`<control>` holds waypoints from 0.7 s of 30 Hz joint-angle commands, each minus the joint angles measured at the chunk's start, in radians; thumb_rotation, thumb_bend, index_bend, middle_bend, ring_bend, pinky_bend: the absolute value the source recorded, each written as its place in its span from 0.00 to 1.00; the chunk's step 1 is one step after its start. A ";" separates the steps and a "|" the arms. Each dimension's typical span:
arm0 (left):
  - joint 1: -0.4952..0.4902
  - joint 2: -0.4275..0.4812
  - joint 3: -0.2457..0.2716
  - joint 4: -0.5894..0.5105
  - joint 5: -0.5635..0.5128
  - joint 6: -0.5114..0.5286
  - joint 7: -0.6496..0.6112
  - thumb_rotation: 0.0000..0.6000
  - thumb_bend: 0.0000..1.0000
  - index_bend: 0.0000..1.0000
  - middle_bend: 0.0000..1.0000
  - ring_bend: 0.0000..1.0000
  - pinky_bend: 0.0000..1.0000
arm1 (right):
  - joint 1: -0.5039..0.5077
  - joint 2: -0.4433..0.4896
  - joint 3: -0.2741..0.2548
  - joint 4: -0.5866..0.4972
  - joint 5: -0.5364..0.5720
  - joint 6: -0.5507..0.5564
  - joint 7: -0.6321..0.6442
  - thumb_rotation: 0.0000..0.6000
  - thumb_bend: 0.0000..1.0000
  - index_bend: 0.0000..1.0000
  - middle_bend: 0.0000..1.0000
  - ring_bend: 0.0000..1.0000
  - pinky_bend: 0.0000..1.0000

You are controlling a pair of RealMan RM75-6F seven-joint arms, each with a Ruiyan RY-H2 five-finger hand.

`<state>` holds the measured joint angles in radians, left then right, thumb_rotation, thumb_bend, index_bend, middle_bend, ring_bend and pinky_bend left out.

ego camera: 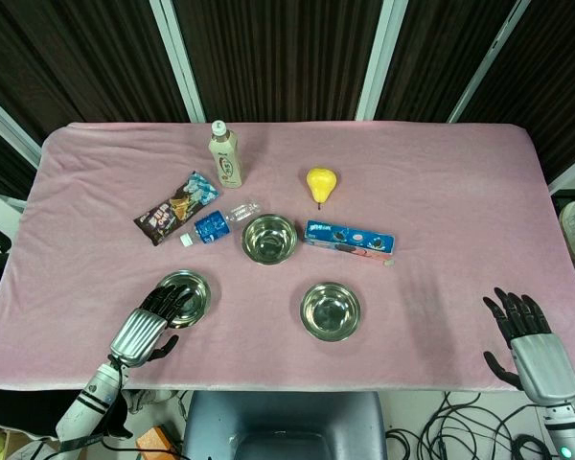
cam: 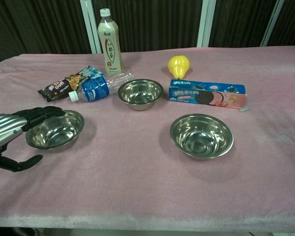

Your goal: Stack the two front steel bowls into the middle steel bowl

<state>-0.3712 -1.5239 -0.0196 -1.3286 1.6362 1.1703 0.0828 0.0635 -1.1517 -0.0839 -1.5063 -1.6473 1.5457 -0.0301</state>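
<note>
The left hand [ego camera: 151, 326] is laid open over the left bowl's [ego camera: 190, 299] rim; the right hand [ego camera: 529, 342] is held open, apart.

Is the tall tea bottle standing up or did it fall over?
Standing up. The tea bottle stands on its base, cap on top.

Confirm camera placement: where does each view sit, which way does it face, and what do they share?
Head view: high above the near edge, looking steeply down on the table; left hand and right hand both show.
Chest view: low at the front, looking across the cloth toward the curtains; only the left hand shows.
Shared: left front bowl, right front bowl, middle bowl.
</note>
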 commanded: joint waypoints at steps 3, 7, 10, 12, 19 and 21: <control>-0.003 -0.003 0.011 0.008 -0.002 0.011 0.003 1.00 0.40 0.02 0.00 0.00 0.10 | -0.004 0.002 0.004 -0.003 -0.002 -0.002 -0.001 1.00 0.41 0.00 0.00 0.00 0.00; -0.005 -0.024 0.015 0.047 0.000 0.030 -0.010 1.00 0.40 0.10 0.02 0.00 0.10 | -0.008 0.001 0.005 -0.003 -0.008 -0.003 -0.005 1.00 0.41 0.00 0.00 0.00 0.00; -0.006 -0.056 0.014 0.105 -0.002 0.044 -0.027 1.00 0.40 0.28 0.06 0.00 0.10 | -0.008 0.003 0.005 -0.004 -0.008 -0.010 -0.002 1.00 0.41 0.00 0.00 0.00 0.00; -0.009 -0.083 0.012 0.152 0.000 0.056 -0.049 1.00 0.40 0.35 0.09 0.00 0.10 | -0.009 0.005 0.007 -0.004 -0.008 -0.012 -0.001 1.00 0.41 0.00 0.00 0.00 0.00; -0.023 -0.171 0.010 0.302 0.025 0.117 -0.114 1.00 0.42 0.52 0.17 0.02 0.10 | -0.016 0.011 0.012 -0.004 -0.008 -0.009 0.009 1.00 0.41 0.00 0.00 0.00 0.00; -0.026 -0.195 0.009 0.340 0.035 0.146 -0.139 1.00 0.44 0.57 0.19 0.03 0.10 | -0.017 0.013 0.012 -0.004 -0.009 -0.011 0.011 1.00 0.41 0.00 0.00 0.00 0.00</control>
<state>-0.3923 -1.6937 -0.0093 -1.0186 1.6593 1.2906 -0.0318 0.0467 -1.1393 -0.0720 -1.5107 -1.6557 1.5348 -0.0197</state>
